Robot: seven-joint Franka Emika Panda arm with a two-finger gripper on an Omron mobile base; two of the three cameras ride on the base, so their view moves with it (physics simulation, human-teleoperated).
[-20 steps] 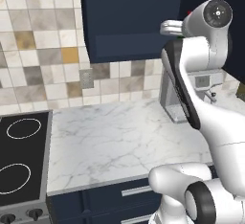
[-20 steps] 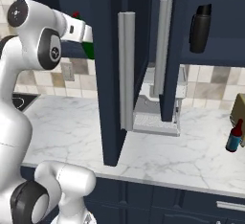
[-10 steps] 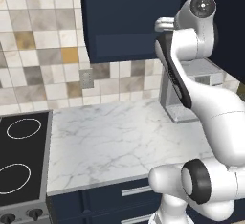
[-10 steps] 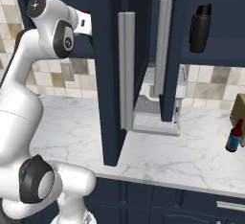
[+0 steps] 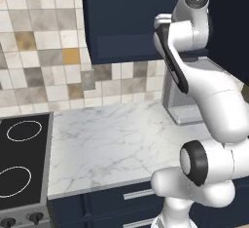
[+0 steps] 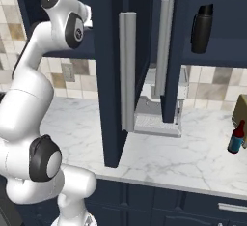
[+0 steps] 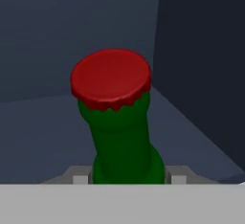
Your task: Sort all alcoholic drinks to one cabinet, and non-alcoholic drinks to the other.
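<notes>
You had the pincer [image 7: 128,177] clamped on the green bottle [image 7: 123,146], w/ its red cap [image 7: 111,78] sticking up right btwn the tips in the hand view, neck tilted a bit. Behind it: dark navy cabinet interior [image 7: 48,41], bottle up inside it. The black flask [image 6: 201,29] stood on the wide shelf of the other cabinet, beside the open door [image 6: 113,70] w/ its silver handle [image 6: 128,70]. The dark red-brown bottle [image 6: 236,138] stood on the marble surface [image 6: 193,148], far right.

Green bottle [image 7: 119,137] now deeper inside cabinet [image 7: 57,36]
</notes>
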